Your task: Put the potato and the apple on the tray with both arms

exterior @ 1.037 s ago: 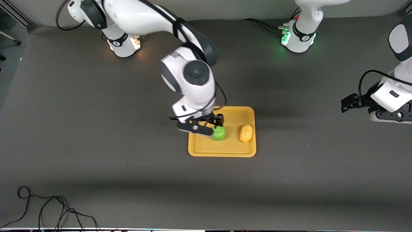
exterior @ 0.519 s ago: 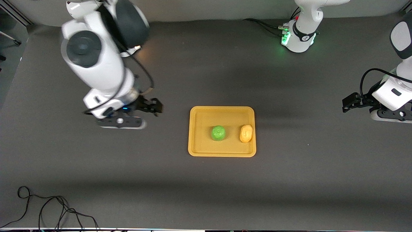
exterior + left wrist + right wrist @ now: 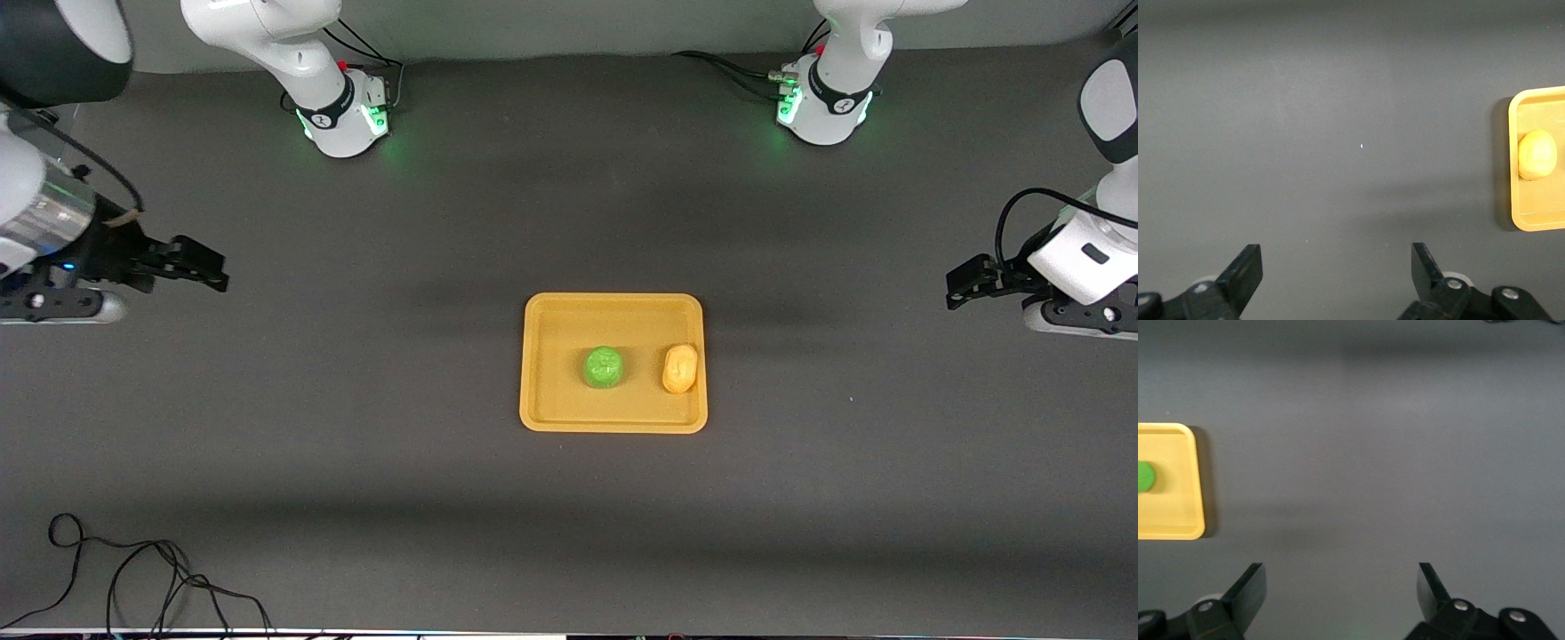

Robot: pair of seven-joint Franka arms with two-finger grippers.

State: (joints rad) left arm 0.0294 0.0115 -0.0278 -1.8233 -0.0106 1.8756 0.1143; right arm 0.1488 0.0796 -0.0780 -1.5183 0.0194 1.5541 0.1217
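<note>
Both end effectors, left (image 3: 958,290) and right (image 3: 206,267), are wide open at surface edges; apple (image 3: 603,367) and potato (image 3: 680,368) are seated on tray (image 3: 613,420).

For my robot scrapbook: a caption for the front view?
Apple and potato sit on the tray, left arm waiting, right arm still moving away.

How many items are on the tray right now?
2. The apple sits near the middle of the tray; the potato lies beside it, toward the left arm's end. Nothing looks hidden.
</note>
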